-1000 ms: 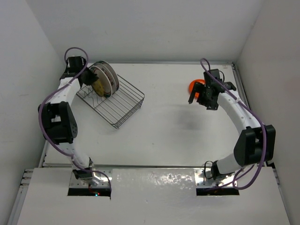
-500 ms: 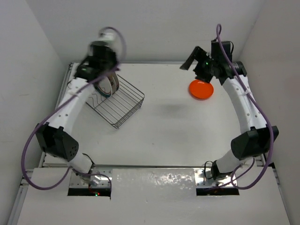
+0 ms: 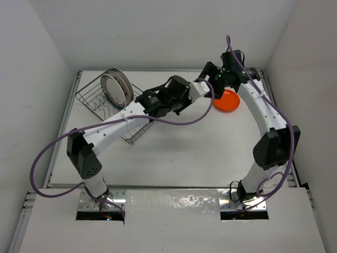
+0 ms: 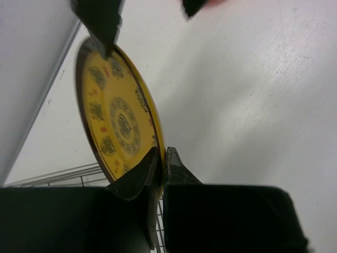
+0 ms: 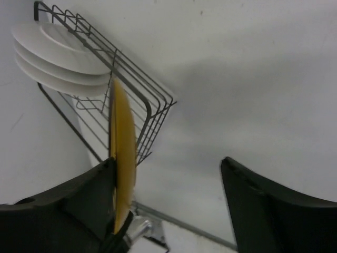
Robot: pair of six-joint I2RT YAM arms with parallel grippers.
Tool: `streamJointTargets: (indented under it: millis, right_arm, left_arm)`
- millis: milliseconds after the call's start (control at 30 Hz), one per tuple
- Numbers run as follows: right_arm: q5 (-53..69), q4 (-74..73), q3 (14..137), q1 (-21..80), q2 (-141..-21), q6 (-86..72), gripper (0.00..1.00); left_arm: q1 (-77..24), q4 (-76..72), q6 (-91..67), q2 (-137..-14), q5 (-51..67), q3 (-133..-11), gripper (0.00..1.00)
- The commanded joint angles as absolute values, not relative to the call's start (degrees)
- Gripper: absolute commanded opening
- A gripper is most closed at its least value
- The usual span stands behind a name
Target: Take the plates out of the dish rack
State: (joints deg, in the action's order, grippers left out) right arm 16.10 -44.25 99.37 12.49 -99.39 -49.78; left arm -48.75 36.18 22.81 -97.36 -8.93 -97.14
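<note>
My left gripper [image 4: 160, 156] is shut on the lower rim of the small yellow-orange patterned plate [image 4: 118, 122], holding it upright above the table. In the top view the left gripper [image 3: 204, 88] reaches far right, meeting my right gripper [image 3: 211, 75]. The right gripper [image 5: 168, 163] is open, and the plate's edge [image 5: 122, 158] rests against its left finger [image 5: 100, 184], with a wide gap to the other finger. Larger white plates [image 3: 117, 87] stand in the dish rack [image 3: 138, 129] at the back left. A plain orange plate [image 3: 228, 101] lies flat on the table.
White walls close in the table on the left, back and right. The left arm [image 3: 121, 118] stretches diagonally over the rack's right end. The orange plate sits just under the right wrist, near the back right corner.
The left arm has lifted the yellow-orange plate out of the rack and swung it far right. The right gripper has risen off the orange plate and come round the yellow plate's edge.
</note>
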Motion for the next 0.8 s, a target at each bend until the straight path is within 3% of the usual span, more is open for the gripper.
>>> streamJointTargets:
  millis: [0,100,133,200,267,300,333,367,433,600,767]
  right_arm:
    - [18.70,-42.55,94.59,13.27,-95.55,-49.47,0.72]
    - [22.49,-34.12,87.20,13.45,-93.52,-54.73,0.57]
    - [24.68,-30.97,85.88,13.45,-92.91,-55.80,0.46]
    - [25.31,-30.41,85.43,13.53,-93.25,-56.69,0.42]
    - [24.79,-30.93,86.65,13.54,-93.87,-56.69,0.05]
    - [23.92,-31.55,86.92,13.45,-94.04,-56.43,0.00]
    - [21.82,-31.90,87.36,13.19,-94.04,-56.08,0.00]
    - [20.23,-32.43,87.62,12.92,-94.13,-55.03,0.00]
    - [13.23,-33.05,86.32,10.48,-93.87,-53.88,0.00]
    - [-2.96,-17.47,69.05,2.13,-90.71,-58.52,0.00]
    - [-21.57,-5.54,59.86,0.26,-91.31,-63.62,0.00]
  left_arm:
    - [-51.41,33.05,26.19,-97.47,-11.51,-101.51,0.00]
    - [-51.59,32.26,26.02,-98.17,-10.64,-101.34,0.00]
    - [-51.59,31.73,25.93,-98.35,-10.37,-100.99,0.00]
    - [-51.59,31.55,25.75,-98.70,-9.41,-100.72,0.00]
    - [-51.68,30.68,24.96,-98.70,-9.49,-100.02,0.00]
    - [-51.68,29.80,23.92,-98.61,-10.71,-99.41,0.07]
    - [-51.68,29.10,23.04,-98.44,-12.11,-98.97,0.17]
    - [-51.59,28.48,21.98,-98.26,-16.04,-98.53,0.58]
    - [-51.50,27.34,17.94,-97.48,-21.50,-97.56,1.00]
    - [-47.57,27.24,3.22,-90.55,-24.96,-92.47,1.00]
    - [-35.61,27.86,-12.21,-82.45,-11.46,-84.31,1.00]
